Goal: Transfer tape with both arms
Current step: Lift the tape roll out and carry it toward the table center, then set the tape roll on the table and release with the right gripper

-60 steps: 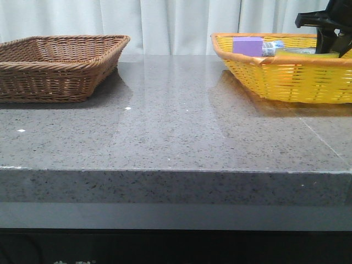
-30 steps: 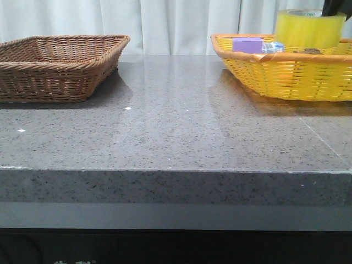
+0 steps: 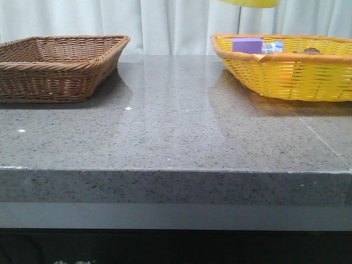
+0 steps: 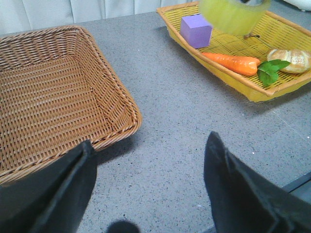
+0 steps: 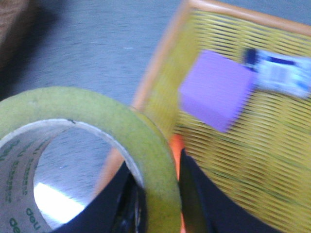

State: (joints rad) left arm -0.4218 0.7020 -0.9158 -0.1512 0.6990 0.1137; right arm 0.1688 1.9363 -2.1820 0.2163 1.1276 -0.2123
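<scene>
The tape [image 3: 248, 3] has risen out of the yellow basket [image 3: 286, 77] and now shows only at the front view's twelve o'clock edge, pinched through its wall by the right gripper [image 5: 158, 194]; the handover comes next. The left gripper [image 4: 148, 184] waits wide open, empty, near the brown basket [image 4: 53, 97].

Front cam sits low at the near edge of the bench [image 3: 176, 137], facing forward toward the far curtain [image 3: 176, 22], with the brown basket [image 3: 58, 66] far left and the yellow basket [image 3: 286, 66] far right. Left wrist cam looks down from higher up on the left, over its own pincer [image 4: 150, 189], and catches the brown basket [image 4: 53, 97], the yellow basket [image 4: 233, 73] and the purple box [image 4: 196, 30], all shared with front. Right wrist cam is very close above the yellow basket [image 5: 272, 160], blurred, sharing the purple box [image 5: 216, 90] and the tape [image 5: 97, 126] with the left wrist cam.
</scene>
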